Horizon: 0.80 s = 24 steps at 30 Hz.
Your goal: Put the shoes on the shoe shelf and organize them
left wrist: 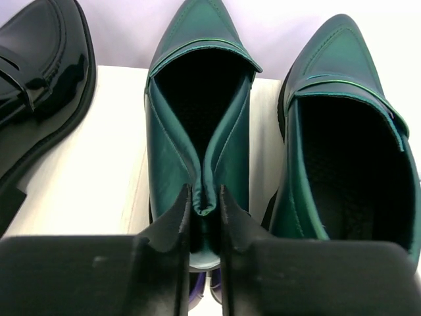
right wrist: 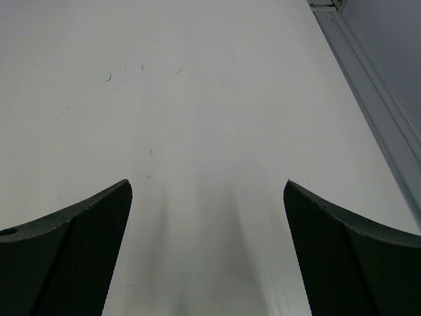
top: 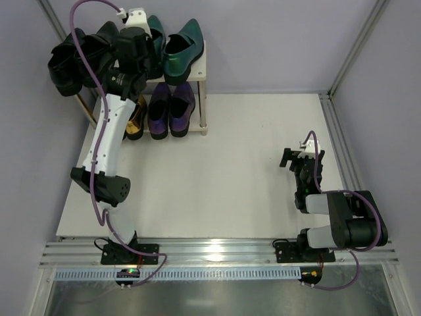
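Left pincer (left wrist: pixel 204 201) pinches green shoe (left wrist: pixel 196 29) at heel; right pincer (right wrist: pixel 207 187) spread wide.

The green shoes (left wrist: pixel 197 151) look like smooth leather with a soft metallic sheen, their linings dark, matt and finely grained; the black shoe (left wrist: pixel 39 72) is glossier, mirror-bright like patent leather; the shelf (left wrist: pixel 99 178) board is pale, matt wood grain. The table (right wrist: pixel 197 99) is smooth matt white (faintly scuffed); the fingers (right wrist: pixel 72 257) of the right gripper (right wrist: pixel 207 187) are dark plastic with a fine dotted texture.
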Each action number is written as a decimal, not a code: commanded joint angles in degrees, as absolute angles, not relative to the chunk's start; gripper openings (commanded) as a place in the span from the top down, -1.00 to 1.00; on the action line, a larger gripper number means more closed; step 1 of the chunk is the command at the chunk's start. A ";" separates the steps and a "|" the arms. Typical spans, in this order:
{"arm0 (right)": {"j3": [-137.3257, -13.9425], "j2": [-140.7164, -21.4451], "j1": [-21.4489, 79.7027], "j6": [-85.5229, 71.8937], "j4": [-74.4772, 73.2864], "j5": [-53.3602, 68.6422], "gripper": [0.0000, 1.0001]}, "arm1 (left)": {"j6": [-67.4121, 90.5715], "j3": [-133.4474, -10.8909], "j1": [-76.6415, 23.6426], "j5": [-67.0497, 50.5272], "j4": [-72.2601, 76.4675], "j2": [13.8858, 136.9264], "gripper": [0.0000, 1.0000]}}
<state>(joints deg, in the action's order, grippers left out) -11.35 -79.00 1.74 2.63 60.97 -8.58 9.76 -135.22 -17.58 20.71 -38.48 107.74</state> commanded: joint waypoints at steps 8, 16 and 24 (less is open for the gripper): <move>-11.87 -78.22 1.58 1.85 63.81 -8.00 -0.94 | 7.56 -136.14 -17.31 22.41 -36.21 103.19 1.00; -11.87 -78.31 1.58 1.85 63.81 -8.09 -0.95 | 8.00 -135.70 -17.31 22.85 -36.91 100.02 1.00; -11.86 -78.31 1.67 1.85 63.90 -8.00 -0.94 | 8.79 -128.33 -17.31 21.97 -35.77 96.07 1.00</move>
<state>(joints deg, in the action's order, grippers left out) -11.35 -79.00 1.74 2.63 60.97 -8.58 8.97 -129.75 -17.54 21.04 -41.67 100.68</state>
